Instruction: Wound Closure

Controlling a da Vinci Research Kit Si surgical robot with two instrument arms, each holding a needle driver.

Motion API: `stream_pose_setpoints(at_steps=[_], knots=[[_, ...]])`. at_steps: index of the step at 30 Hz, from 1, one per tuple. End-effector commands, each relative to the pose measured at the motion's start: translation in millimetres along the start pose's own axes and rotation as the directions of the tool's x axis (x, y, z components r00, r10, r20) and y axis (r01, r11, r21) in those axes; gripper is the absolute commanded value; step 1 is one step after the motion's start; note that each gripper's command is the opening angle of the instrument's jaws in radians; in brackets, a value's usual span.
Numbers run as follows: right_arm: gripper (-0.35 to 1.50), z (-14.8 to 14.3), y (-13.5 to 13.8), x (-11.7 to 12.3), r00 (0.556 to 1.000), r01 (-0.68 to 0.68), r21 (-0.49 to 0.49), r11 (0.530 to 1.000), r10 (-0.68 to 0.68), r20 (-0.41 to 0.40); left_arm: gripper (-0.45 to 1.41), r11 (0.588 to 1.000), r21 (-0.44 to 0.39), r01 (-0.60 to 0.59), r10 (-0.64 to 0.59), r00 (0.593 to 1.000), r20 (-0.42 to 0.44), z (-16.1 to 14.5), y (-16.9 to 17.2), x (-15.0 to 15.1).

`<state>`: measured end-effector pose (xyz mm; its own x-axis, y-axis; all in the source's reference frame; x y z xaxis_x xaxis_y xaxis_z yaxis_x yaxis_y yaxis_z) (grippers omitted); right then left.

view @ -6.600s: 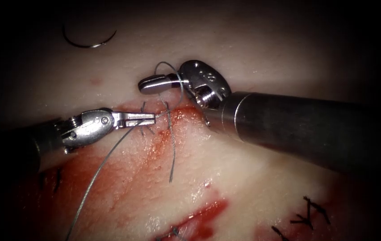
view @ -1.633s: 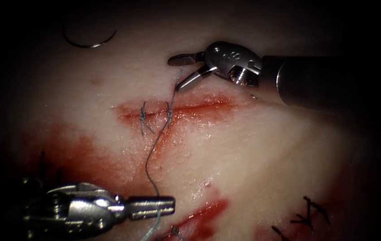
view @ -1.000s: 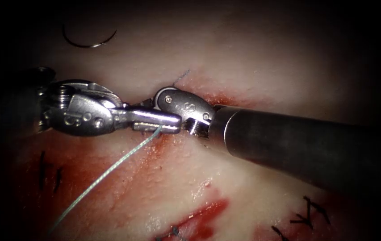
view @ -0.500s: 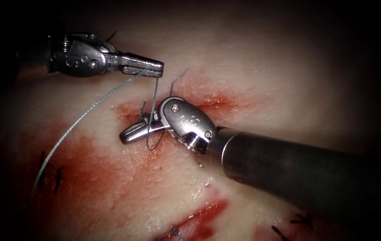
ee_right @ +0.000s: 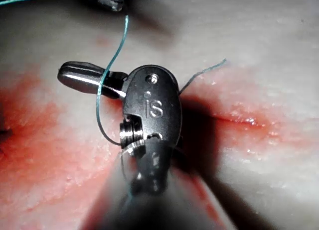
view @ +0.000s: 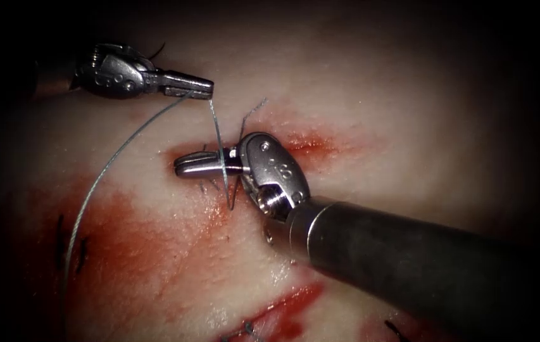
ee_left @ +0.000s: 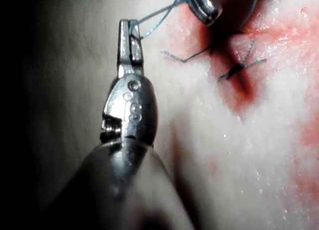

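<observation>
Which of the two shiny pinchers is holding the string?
The left arm's tool, above the cut, pinches the thread. The right arm's tool holds nothing; thread just crosses it.

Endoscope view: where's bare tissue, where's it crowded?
Free: tissue above the cut, right of the left tool, whose jaws grip thread. Crowded: the cut, with stitches and thread across the shut right tool. Needle lies loose behind left tool.

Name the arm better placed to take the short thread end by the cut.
Probably right: the right tool, holding nothing, lies across the cut beside that thread end. The left tool is shut on the thread.
</observation>
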<state>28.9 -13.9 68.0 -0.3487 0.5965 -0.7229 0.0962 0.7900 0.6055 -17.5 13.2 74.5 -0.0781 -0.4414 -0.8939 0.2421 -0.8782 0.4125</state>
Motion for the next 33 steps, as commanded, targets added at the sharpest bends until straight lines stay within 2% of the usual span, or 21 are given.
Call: stream_pose_setpoints(at_steps=[1, 2, 4, 12, 15, 21, 22, 28, 33], knots=[[0.12, 0.7, 0.8, 0.5, 1.000, -0.003, -0.008, 1.000, 0.003, -0.009, -0.45, 1.000, 0.002, -0.009, 0.009, 1.000, 0.008, 0.3, -0.4, -1.0], [0.26, 0.6, 0.9, 0.8, 1.000, -0.007, -0.014, 1.000, 0.007, -0.013, -0.45, 1.000, 0.002, -0.017, 0.017, 1.000, 0.017, 0.4, 0.3, -1.4], [0.36, 0.4, 1.0, 1.1, 1.000, -0.015, -0.035, 0.999, 0.014, -0.028, -0.45, 1.000, 0.002, -0.029, 0.029, 0.999, 0.027, 0.5, 1.2, -1.9], [0.39, -1.2, 1.2, 2.0, 0.997, -0.049, -0.096, 0.994, 0.043, -0.070, -0.45, 0.999, -0.002, -0.037, 0.037, 0.998, 0.051, 0.5, 5.7, -3.6], [0.51, -1.7, 1.7, 2.5, 0.995, -0.052, -0.121, 0.991, 0.041, -0.089, -0.45, 1.000, 0.004, -0.020, 0.020, 0.998, 0.059, 0.7, 6.8, -3.9], [1.03, -2.7, 3.8, 2.6, 0.998, -0.030, -0.097, 0.995, 0.024, -0.061, -0.45, 1.000, 0.019, 0.005, -0.006, 0.997, 0.070, 2.5, 8.8, -3.7], [1.05, -2.8, 4.1, 2.4, 0.998, -0.028, -0.099, 0.995, 0.023, -0.054, -0.45, 1.000, 0.020, 0.009, -0.011, 0.998, 0.068, 2.9, 9.0, -3.6], [1.06, -3.7, 5.5, 1.3, 0.996, -0.059, -0.254, 0.965, 0.072, 0.042, -0.45, 0.999, 0.035, 0.024, -0.026, 0.997, 0.071, 6.5, 9.8, -2.8], [0.98, -4.6, 5.7, 0.6, 0.982, -0.177, -0.371, 0.912, 0.189, -0.005, -0.45, 0.998, 0.052, 0.032, -0.036, 0.996, 0.085, 8.8, 9.2, -2.1]])
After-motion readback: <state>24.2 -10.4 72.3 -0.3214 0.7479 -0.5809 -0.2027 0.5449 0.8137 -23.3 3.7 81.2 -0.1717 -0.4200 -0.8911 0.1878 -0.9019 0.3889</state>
